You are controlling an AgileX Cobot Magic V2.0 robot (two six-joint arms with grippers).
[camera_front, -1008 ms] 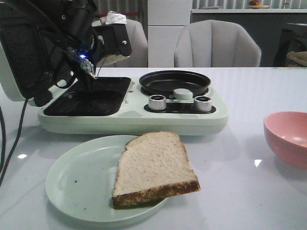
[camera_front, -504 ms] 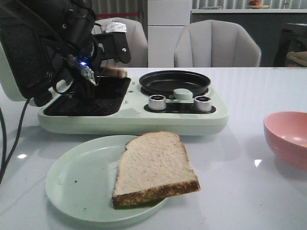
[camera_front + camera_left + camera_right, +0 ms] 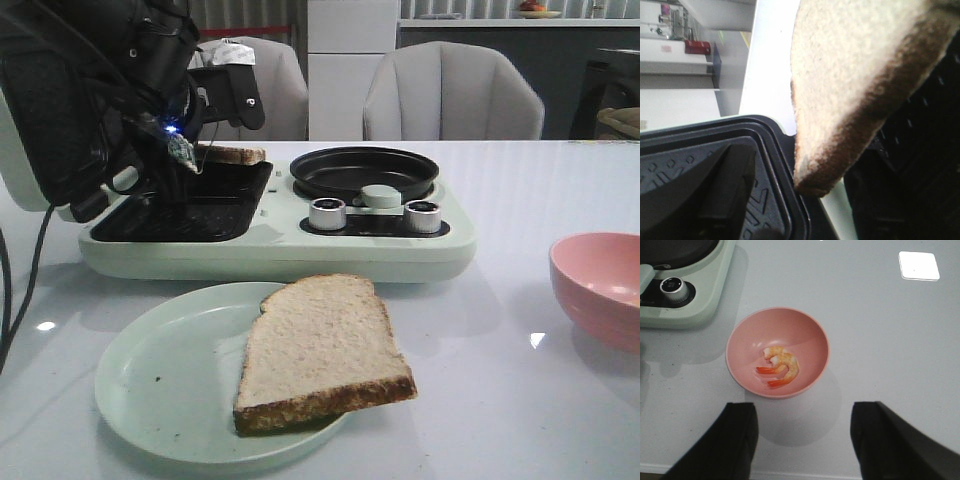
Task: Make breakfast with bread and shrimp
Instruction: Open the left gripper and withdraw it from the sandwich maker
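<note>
**Bread slice held over grill plate**

Left gripper (image 3: 205, 150) is clamped on one bread slice (image 3: 860, 85) above the sandwich maker (image 3: 270, 235). Risk: released tilted, it catches the rim. Second slice (image 3: 320, 350) is on plate (image 3: 150, 390). Right gripper (image 3: 802, 440) hangs spread above shrimp (image 3: 780, 365) in bowl (image 3: 745, 330).

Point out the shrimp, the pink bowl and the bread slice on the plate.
shrimp (image 3: 780, 362): right wrist view, on the curled pale body.
pink bowl (image 3: 745, 335): right wrist view, on the bare inner wall.
bread slice on the plate (image 3: 320, 345): front view, middle of the top face.
</note>
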